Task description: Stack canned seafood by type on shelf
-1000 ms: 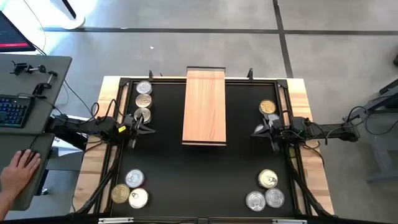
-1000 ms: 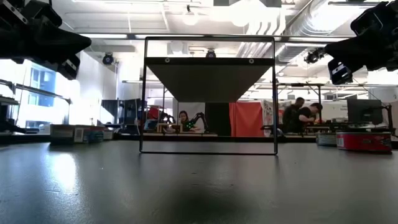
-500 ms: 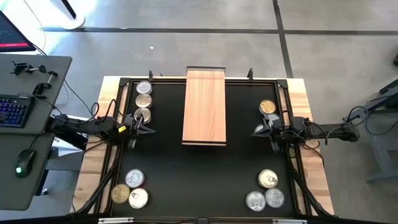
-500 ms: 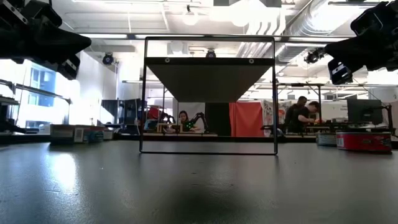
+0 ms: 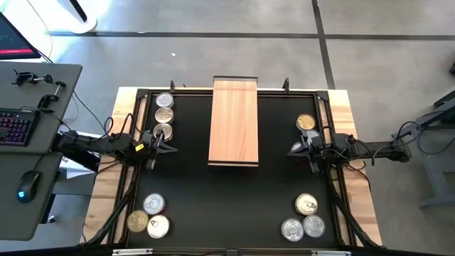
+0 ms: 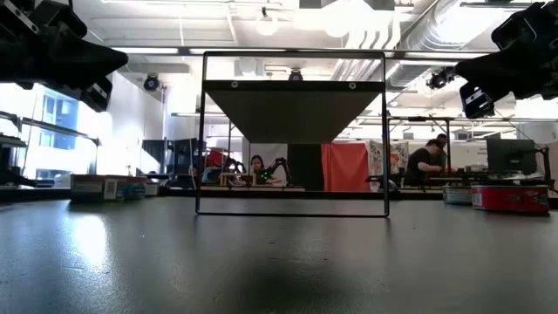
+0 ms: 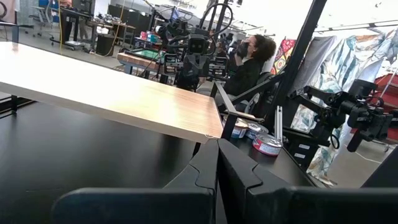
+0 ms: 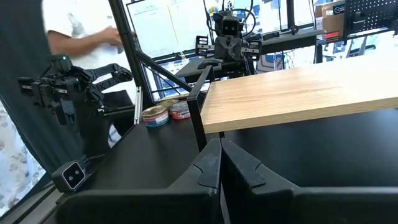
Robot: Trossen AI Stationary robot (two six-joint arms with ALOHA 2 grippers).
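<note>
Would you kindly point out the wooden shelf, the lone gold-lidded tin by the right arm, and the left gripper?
Shelf (image 5: 234,121): high view, middle of the board's top face.
Gold-lidded tin (image 5: 305,123): high view, centre of its lid.
Left gripper (image 5: 170,148): high view, tip of the shut jaws.

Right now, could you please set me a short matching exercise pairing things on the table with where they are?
Things:
1. shelf
2. left hand
3. right hand
4. lone gold tin

Places or states:
A. shut, right of the shelf
B. far right of the table
C. centre of the table
D. shut, left of the shelf

Pairs: 1-C, 2-D, 3-A, 4-B
</note>
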